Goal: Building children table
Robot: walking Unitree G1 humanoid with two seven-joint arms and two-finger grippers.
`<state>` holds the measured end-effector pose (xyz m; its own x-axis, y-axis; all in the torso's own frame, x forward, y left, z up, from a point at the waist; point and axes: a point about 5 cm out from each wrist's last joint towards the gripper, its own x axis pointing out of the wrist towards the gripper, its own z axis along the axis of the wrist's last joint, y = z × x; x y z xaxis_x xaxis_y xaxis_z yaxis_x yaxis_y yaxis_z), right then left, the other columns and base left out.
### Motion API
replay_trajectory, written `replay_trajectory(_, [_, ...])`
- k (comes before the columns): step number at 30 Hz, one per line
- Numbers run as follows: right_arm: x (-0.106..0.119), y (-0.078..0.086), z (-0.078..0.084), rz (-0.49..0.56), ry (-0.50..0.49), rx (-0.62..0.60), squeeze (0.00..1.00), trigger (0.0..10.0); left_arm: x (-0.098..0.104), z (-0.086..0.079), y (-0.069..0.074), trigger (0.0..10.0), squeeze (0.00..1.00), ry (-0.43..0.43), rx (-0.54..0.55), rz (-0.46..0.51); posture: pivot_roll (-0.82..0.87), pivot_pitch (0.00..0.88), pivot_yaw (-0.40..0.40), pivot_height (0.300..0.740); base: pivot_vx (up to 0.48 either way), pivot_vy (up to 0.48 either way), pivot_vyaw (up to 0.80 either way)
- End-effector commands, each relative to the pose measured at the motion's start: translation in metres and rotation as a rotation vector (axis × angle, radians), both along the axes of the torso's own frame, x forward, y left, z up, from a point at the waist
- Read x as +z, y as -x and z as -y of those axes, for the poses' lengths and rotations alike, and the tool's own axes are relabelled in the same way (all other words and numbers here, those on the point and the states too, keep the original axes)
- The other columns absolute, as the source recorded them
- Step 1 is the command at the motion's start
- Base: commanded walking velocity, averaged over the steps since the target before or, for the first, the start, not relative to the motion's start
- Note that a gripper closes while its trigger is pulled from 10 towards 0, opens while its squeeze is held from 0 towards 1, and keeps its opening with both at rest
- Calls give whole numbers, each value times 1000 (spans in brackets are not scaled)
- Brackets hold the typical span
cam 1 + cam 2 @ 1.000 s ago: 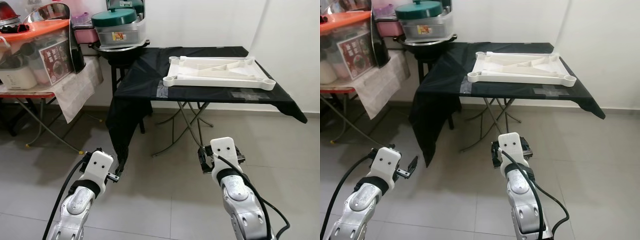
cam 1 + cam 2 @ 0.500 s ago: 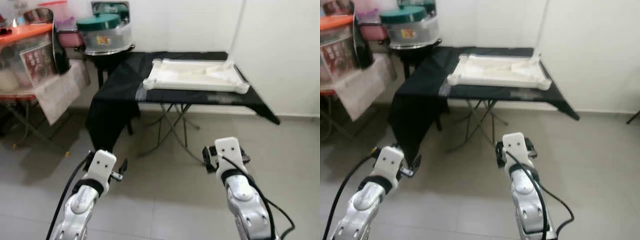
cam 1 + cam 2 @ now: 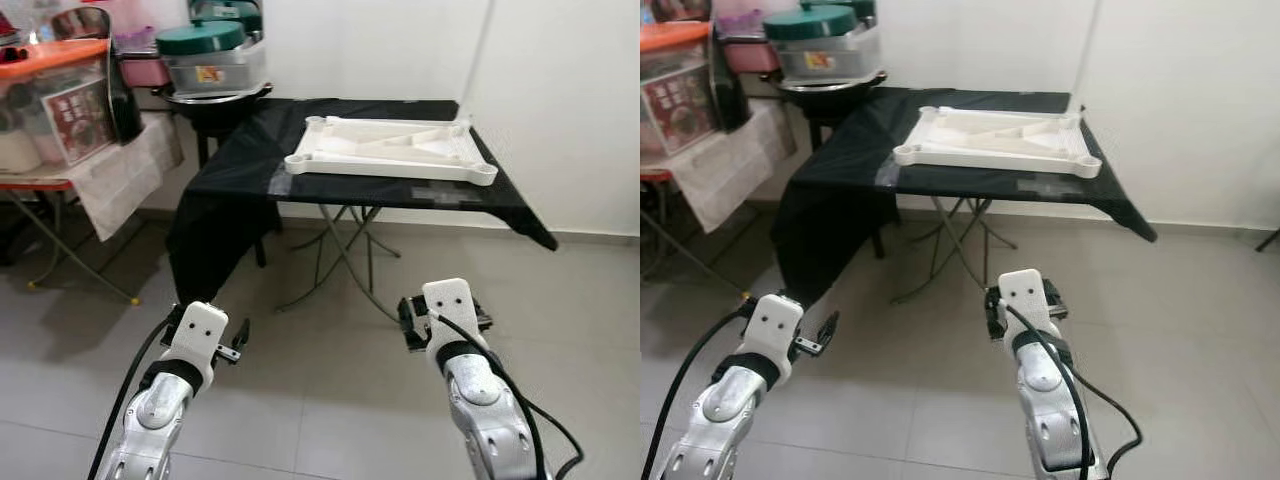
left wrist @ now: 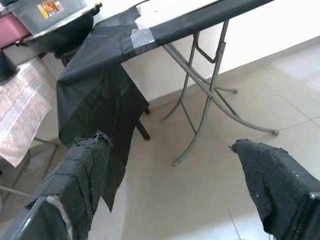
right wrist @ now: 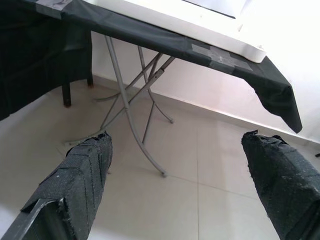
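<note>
A white plastic table top (image 3: 390, 150) lies upside down, ribs up, on a folding table draped in black cloth (image 3: 240, 175) ahead of me. Grey tape (image 3: 283, 183) holds the cloth at the near edge. Both arms hang low over the tiled floor, well short of the table. My left gripper (image 4: 175, 185) is open, with nothing between its fingers (image 4: 80, 175). My right gripper (image 5: 180, 185) is open too, and beyond its fingers (image 5: 285, 180) stand the table's metal legs (image 5: 125, 110). In the eye views the left wrist (image 3: 203, 332) and right wrist (image 3: 448, 305) point toward the table.
To the left stands a cluttered side table (image 3: 60, 180) with an orange-lidded box (image 3: 50, 60), and beside it a green-lidded clear tub on a black stool. The black cloth hangs down at the folding table's left corner (image 3: 215, 250). A white wall (image 3: 560, 100) runs behind and to the right. Grey floor tiles (image 3: 330, 390) lie between me and the table.
The whole picture has shifted, so the camera has turned right and the table sits more to the centre. Both arms keep the same low pose with open fingers.
</note>
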<state>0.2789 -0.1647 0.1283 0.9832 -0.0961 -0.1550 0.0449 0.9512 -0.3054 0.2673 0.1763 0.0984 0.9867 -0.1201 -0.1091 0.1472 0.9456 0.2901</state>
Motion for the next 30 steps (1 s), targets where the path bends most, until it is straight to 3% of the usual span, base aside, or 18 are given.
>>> replay_trajectory(1, [-2, -1, 3, -17, 9, -7, 0, 10000, -7, -1, 2, 10000, 0, -5, 11, -34, -34, 0, -18, 740, 0, 0, 0])
replay_trajectory(9, [-4, -1, 7, -31, -7, -15, 0, 10000, -9, -2, 5, 10000, 0, -9, 12, -45, -30, 0, -21, 740, 0, 0, 0])
replay_trajectory(15, [-5, -4, 23, -54, -3, -67, 0, 10000, -9, -3, 8, 10000, 0, -12, 15, -50, -26, 0, -20, 740, 0, 0, 0])
replay_trajectory(30, [-9, -2, 37, -89, 12, -104, 0, 10000, -11, -6, 15, 10000, 0, -19, 20, -68, -20, 0, -21, 690, 0, 0, 0])
